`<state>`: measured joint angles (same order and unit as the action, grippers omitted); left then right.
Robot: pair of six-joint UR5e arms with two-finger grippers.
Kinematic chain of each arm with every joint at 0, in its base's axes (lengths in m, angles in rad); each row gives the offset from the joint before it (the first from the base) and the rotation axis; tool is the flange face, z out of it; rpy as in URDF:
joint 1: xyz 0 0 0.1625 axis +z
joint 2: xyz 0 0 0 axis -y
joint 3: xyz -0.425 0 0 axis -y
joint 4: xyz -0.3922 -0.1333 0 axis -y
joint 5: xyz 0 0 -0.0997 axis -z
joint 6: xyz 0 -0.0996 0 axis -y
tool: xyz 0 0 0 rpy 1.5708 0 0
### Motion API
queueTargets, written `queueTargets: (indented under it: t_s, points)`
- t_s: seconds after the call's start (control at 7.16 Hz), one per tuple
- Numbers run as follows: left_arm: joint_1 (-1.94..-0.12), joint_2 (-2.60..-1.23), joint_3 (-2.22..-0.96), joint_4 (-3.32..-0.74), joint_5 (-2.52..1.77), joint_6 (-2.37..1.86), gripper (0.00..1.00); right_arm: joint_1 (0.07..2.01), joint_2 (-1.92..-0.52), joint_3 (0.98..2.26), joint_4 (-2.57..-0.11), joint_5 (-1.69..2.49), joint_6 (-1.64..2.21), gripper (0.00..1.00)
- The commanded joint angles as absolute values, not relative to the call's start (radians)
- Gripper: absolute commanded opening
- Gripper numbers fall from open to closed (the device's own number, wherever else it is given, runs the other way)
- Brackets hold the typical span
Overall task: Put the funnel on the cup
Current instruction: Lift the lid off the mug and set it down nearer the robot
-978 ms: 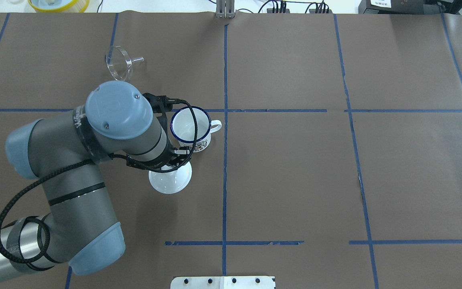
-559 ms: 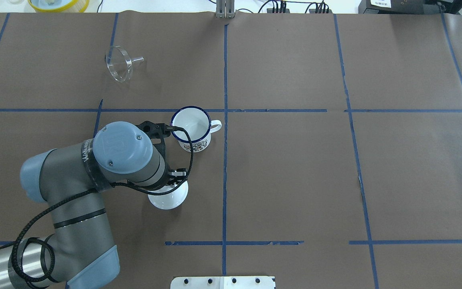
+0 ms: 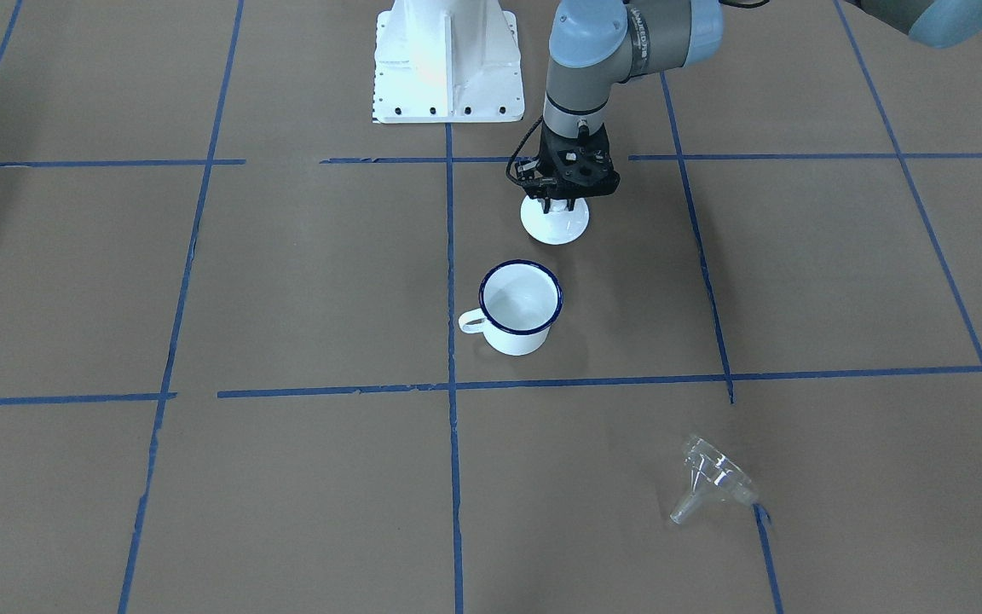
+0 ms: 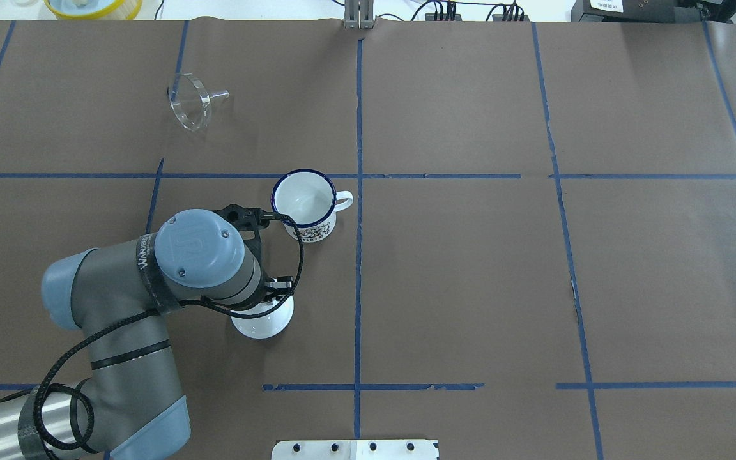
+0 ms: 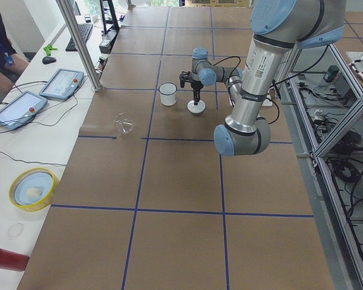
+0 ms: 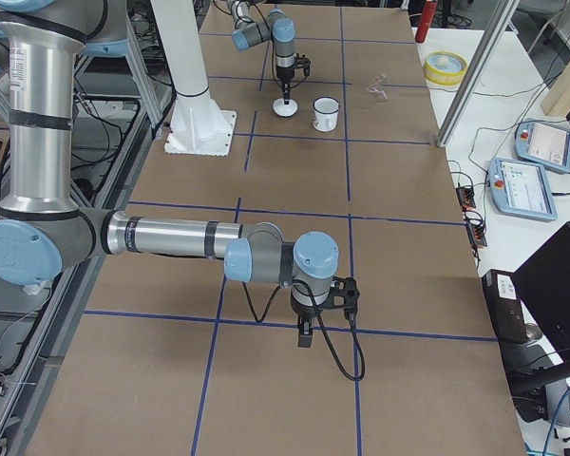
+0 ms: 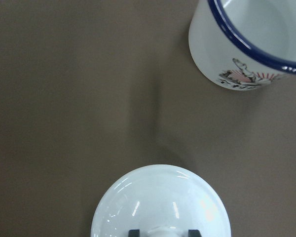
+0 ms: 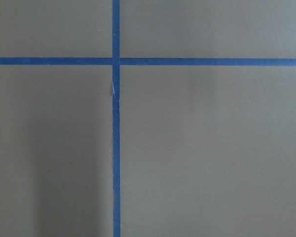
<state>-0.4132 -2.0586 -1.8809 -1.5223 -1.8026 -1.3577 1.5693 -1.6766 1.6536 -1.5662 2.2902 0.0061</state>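
The clear funnel (image 4: 190, 110) lies on its side at the far left of the table, spout pointing right; it also shows in the front view (image 3: 713, 477). The white cup (image 4: 304, 204) with a dark blue rim stands upright and open near the table's middle, handle to the right. My left gripper (image 3: 561, 205) is shut on the knob of a round white lid (image 4: 266, 322), on the robot's side of the cup and apart from it. The left wrist view shows the lid (image 7: 160, 202) below and the cup (image 7: 251, 44) at top right. My right gripper (image 6: 304, 332) hangs low over bare table; I cannot tell its state.
Brown paper with blue tape lines covers the table (image 4: 470, 268). The white robot base (image 3: 447, 60) stands at the robot's edge. A yellow-rimmed dish (image 4: 93, 6) sits beyond the far left edge. Tablets and cables lie off the table's end (image 5: 60, 84).
My left arm has drawn back toward the robot with the lid in its gripper, away from the cup. The cup and funnel have not moved.
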Motion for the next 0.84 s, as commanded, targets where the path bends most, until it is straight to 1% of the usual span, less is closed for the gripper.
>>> queueTargets:
  t_s: [0.0, 0.14, 0.28, 0.56, 0.7]
  points:
    - [-0.411, -2.054, -1.876, -1.537, -1.802, -1.358, 0.00, 1.569, -1.677, 1.654, -1.566, 2.290, 0.006, 1.00]
    - [-0.411, -2.054, -1.875, -1.537, -1.802, -1.356, 0.05, 1.569, -1.677, 1.654, -1.566, 2.290, 0.006, 1.00]
    - [-0.411, -2.056, -1.870, -1.539, -1.802, -1.356, 0.30, 1.569, -1.677, 1.654, -1.566, 2.290, 0.006, 1.00]
    - [-0.411, -2.054, -1.876, -1.539, -1.802, -1.356, 0.99, 1.569, -1.677, 1.654, -1.566, 2.290, 0.006, 1.00]
    - [-0.419, -2.060, -1.897, -1.537, -1.801, -1.350, 1.00, 1.569, -1.677, 1.654, -1.566, 2.290, 0.006, 1.00]
